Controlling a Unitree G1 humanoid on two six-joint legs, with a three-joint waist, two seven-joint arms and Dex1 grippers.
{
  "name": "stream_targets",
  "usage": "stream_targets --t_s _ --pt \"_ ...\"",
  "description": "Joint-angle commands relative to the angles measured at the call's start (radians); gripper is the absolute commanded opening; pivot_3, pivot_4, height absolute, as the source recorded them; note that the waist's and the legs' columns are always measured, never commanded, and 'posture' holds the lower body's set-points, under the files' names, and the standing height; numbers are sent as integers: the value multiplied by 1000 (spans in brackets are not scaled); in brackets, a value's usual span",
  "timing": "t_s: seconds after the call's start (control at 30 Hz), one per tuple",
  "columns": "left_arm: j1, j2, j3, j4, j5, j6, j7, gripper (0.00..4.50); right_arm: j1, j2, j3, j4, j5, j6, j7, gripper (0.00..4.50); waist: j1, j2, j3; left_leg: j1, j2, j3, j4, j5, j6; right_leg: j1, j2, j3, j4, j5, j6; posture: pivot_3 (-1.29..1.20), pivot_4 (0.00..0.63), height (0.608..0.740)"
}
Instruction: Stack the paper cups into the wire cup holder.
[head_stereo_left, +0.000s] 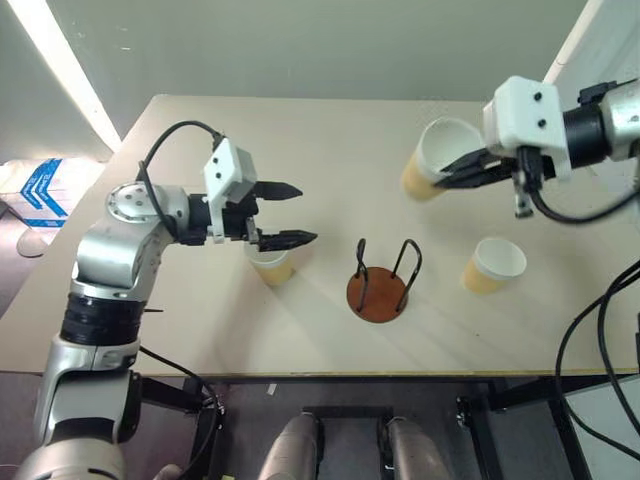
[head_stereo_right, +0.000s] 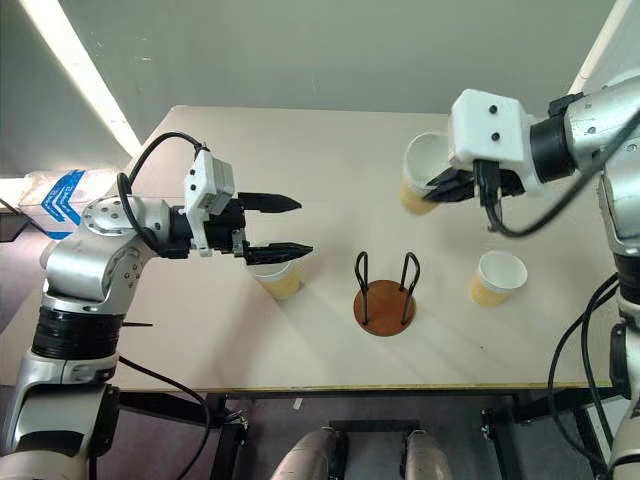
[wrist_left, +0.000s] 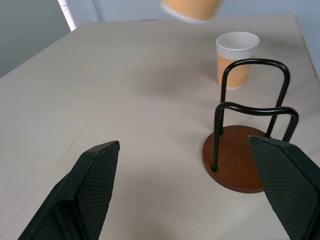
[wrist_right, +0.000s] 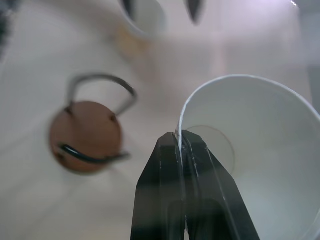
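Right gripper (head_stereo_left: 462, 172) pinched on rim of lifted cup (head_stereo_left: 432, 160), up at far right. Holder (head_stereo_left: 380, 285) lies near-left of it, loops upright, empty. Cup tilted; needs righting over loops. Left gripper (head_stereo_left: 290, 214) spread wide above second cup (head_stereo_left: 271, 266). Third cup (head_stereo_left: 494, 265) right of holder.

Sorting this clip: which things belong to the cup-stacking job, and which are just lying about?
Job:
- held paper cup, pinched by right tool
- two table cups
- wire cup holder
- left tool, open

Lying about:
- blue-and-white box on floor
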Motion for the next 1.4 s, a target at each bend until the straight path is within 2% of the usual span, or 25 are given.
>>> stream_targets --t_s 0.03,0.13,0.4,0.8,0.93,1.23,1.4 --pt "-50 -3 3 3 -8 -39 -22 4500 -13 -12 41 -117 44 30 30 44 0 0 0 0 0 0 0 0 1 0 0 0 0 0 0 0 150 740" --pt "-66 -5 -4 1 -6 -46 -36 4500 -10 -16 82 -134 40 -1 55 44 1 0 0 0 0 -1 0 -1 10 0 0 0 1 0 -1 0 150 740" --pt "-54 -8 6 -35 -16 -49 -36 4500 19 -5 156 -98 -14 -98 54 44 -1 -1 0 3 -1 -1 1 3 9 -1 0 1 9 0 -1 0 150 740" --pt "-41 -10 5 -40 -11 -56 -32 4500 50 42 201 -50 -65 -158 49 44 -2 -1 0 3 -1 -1 0 4 9 -1 0 1 10 0 -1 0 150 740" --pt "-40 -12 3 -38 -10 -59 -33 4500 58 46 201 -54 -69 -151 44 944 -2 -1 0 3 -1 -1 0 4 9 -1 0 1 10 0 -1 0 150 740" --pt "-34 -22 0 -49 -9 -59 -24 4500 88 38 162 -74 -76 -118 -27 4070 -2 -1 0 3 -1 -1 0 4 9 -1 0 1 10 0 -1 0 150 740" --pt "-21 46 -27 -125 67 -88 -14 4500 114 -3 21 -67 3 -14 -86 4070 -2 -1 0 2 -1 -1 1 4 9 -1 0 1 9 0 -1 0 150 740"
